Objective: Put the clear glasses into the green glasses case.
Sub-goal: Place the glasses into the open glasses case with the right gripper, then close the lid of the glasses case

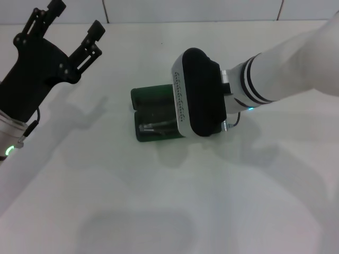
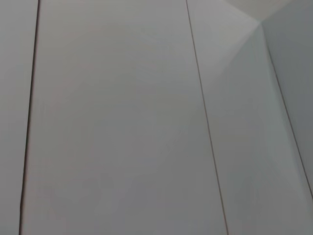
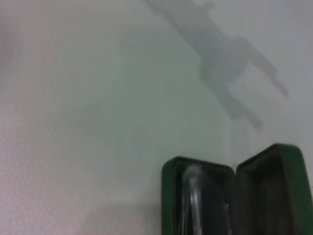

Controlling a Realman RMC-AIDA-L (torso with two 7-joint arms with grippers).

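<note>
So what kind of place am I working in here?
Likely a lab or test bench, not a home: a bare white table, plain white paneled wall behind, and only the open green glasses case set out, the right arm over it and the left tool raised aside.

My left gripper is matte black, with linked fingers and a green light near its cuff. My right arm is white with black bands; its black-and-white wrist housing has rows of small vent holes.
</note>
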